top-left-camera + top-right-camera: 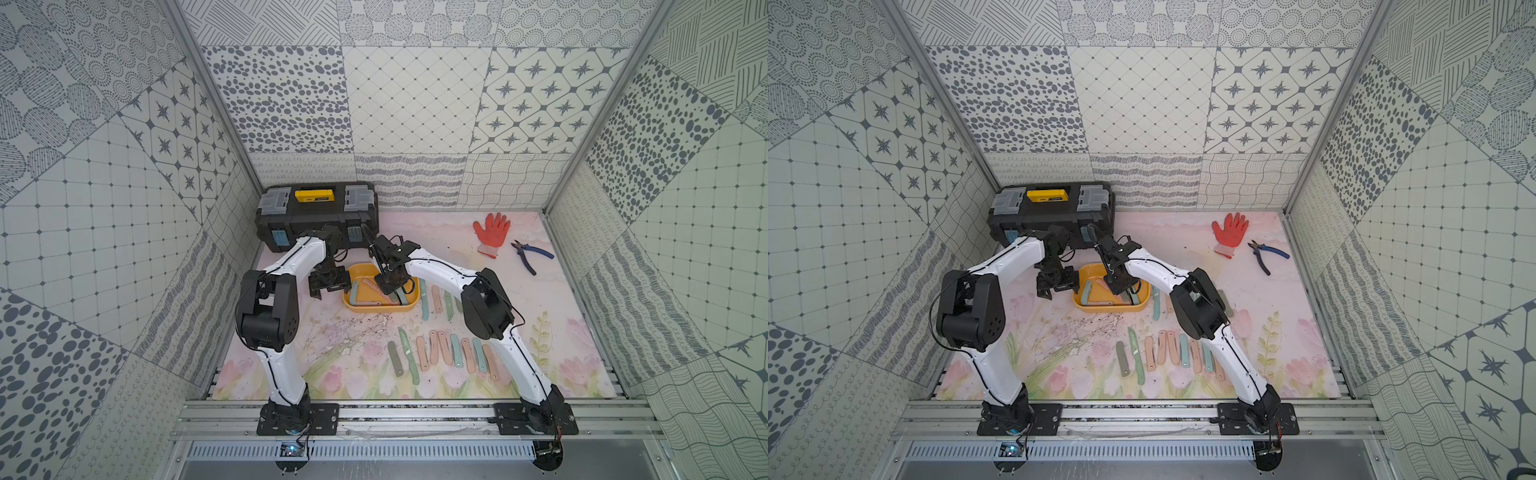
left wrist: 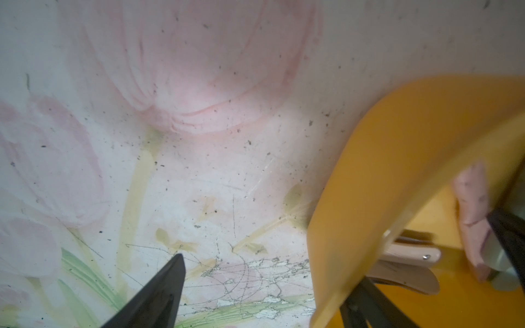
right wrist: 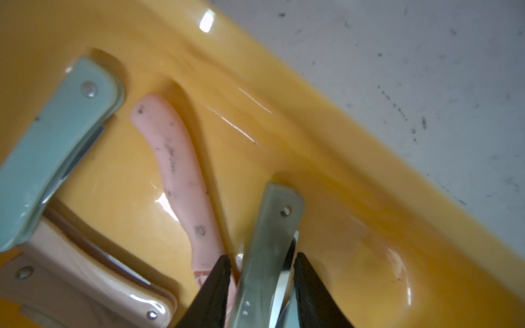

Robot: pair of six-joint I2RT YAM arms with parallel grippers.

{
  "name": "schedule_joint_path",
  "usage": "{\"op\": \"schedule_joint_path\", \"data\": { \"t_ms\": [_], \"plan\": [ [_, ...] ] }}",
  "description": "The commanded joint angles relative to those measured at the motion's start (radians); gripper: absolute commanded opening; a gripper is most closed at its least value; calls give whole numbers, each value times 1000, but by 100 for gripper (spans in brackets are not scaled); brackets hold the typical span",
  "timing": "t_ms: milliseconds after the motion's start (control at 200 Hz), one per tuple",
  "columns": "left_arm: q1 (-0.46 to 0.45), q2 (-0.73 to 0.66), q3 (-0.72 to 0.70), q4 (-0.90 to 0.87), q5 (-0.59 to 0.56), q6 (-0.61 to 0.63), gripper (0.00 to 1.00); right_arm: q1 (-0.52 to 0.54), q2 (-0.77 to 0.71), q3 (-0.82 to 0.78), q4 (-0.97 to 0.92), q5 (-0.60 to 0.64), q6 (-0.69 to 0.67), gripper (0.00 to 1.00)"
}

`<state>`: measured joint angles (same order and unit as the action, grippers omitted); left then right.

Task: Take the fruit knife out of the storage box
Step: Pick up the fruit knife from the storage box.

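The storage box (image 1: 374,309) is yellow, the fruit knife (image 3: 270,241) grey-green, the mat (image 1: 436,249) pastel with pink tulips.

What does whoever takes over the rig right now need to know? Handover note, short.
Left gripper: open, jaws straddling the storage box wall, holding nothing.
Right gripper: inside the box, shut on the grey-green knife, which is not yet out.
Also in the box: light-blue knife, pink knife, beige knife.
Done: rows of knives lie on the mat.
Left: lift the gripped knife out, probably then the others.
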<state>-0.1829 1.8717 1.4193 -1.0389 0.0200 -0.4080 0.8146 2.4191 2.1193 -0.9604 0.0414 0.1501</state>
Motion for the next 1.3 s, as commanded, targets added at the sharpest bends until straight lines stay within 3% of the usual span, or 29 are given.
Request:
{"op": "schedule_joint_path", "data": {
  "t_ms": [0,155,340,735,1296],
  "plan": [
    [-1,6,20,-34,-9,1,81,0,23,30,-23,-5,8,42],
    [0,5,19,-35,-10,1,81,1,37,33,-33,-15,9,42],
    [-1,6,19,-35,-10,1,81,3,49,53,-45,-16,3,31],
    [-1,5,19,-35,-10,1,81,3,-30,61,-19,10,16,23],
    [-1,5,17,-33,-9,1,81,3,-83,54,-15,10,20,21]
  ]
}}
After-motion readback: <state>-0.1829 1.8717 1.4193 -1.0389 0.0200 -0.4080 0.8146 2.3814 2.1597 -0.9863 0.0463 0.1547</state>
